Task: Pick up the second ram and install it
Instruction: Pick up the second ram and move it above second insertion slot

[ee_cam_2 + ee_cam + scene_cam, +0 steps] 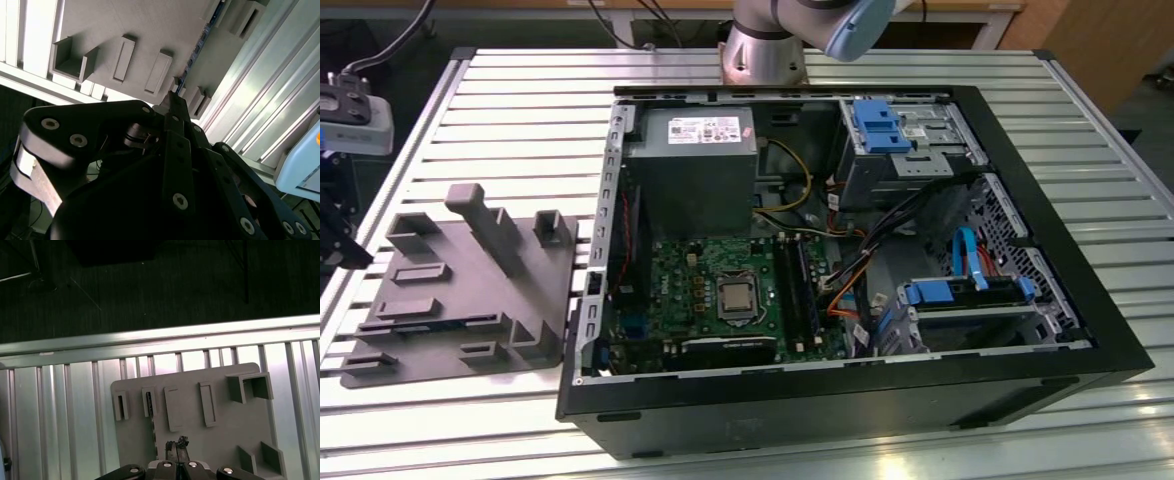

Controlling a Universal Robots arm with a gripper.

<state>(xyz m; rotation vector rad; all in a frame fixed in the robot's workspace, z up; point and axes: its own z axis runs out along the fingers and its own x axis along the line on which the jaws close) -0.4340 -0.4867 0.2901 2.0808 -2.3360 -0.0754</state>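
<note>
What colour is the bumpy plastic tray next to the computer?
The tray is plain grey all over, clearest in the exterior view.

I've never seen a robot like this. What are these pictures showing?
It is one robot arm with a gripper, its pinching hand. One picture is taken from a camera standing off the arm; the two others from cameras riding near its wrist. On the ribbed metal table lie an open computer case and a grey tray. The gripper hovers over the tray, close to a thin memory stick that seems to stand on edge in it. It is not holding it.
</note>
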